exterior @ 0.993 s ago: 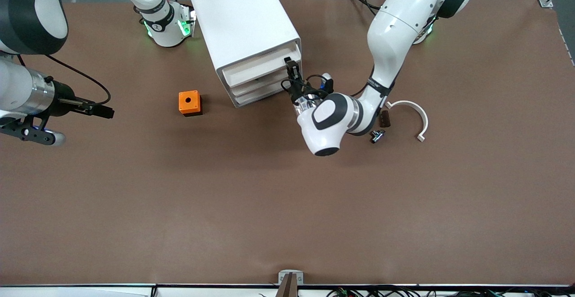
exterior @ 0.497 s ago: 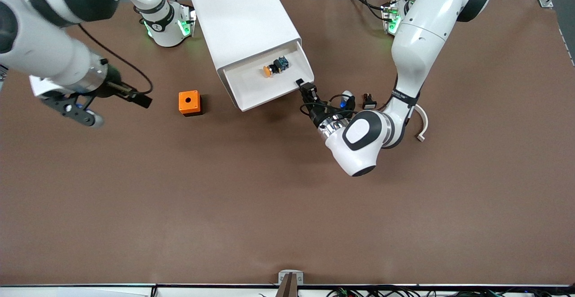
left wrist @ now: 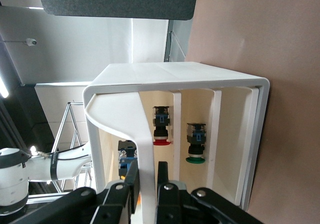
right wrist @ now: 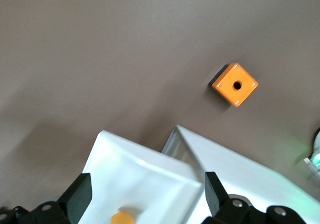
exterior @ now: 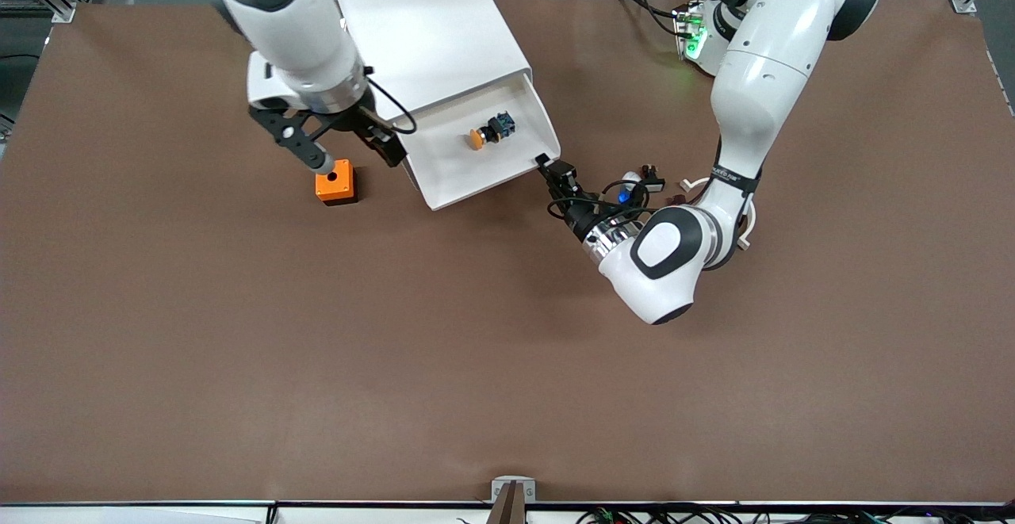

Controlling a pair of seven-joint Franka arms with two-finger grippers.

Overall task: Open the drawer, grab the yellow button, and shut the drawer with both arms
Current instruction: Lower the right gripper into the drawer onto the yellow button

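Two white arms worked at a white cabinet (exterior: 432,36) on the brown table (exterior: 476,349). Left gripper (exterior: 553,174) had its jaws clamped on the open top drawer (exterior: 484,161) front edge. Inside lay the button (exterior: 489,131). Right gripper (exterior: 349,146), jaws spread wide, hung over the drawer's corner beside the orange cube (exterior: 335,181).

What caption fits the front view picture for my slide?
Left hand grips the open drawer front; right hand is over its corner, near the button.
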